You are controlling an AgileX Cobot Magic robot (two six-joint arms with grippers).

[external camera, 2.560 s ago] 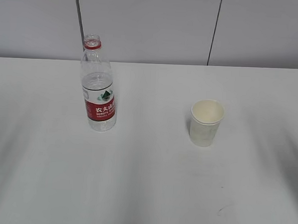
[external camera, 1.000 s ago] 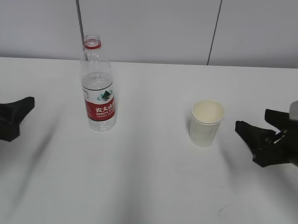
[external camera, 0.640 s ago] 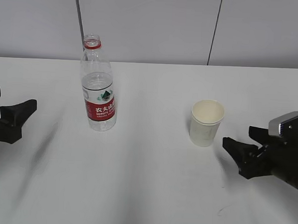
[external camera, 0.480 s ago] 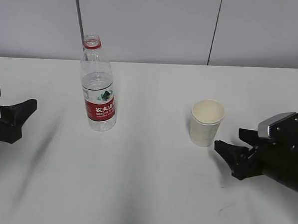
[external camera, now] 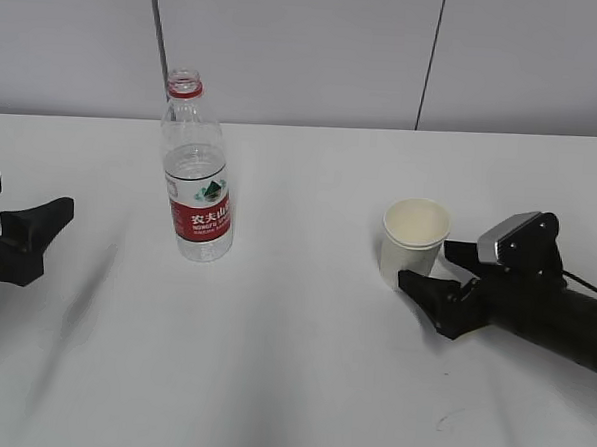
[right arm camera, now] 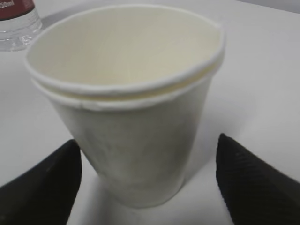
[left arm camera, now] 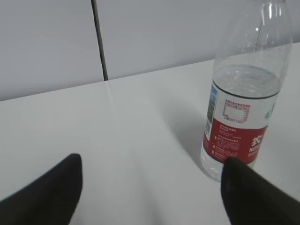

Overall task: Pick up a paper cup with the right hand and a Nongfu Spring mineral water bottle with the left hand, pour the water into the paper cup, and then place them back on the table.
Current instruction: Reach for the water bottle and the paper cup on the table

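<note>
Right hand: matte black, silver-grey wrist block; left hand: black

In my left wrist view the tall clear plastic water bottle with the red label ran off the top edge, so its neck was lost, and my right black finger covered part of its base. In my right wrist view the picture's top edge cut that bottle down to its base.
</note>
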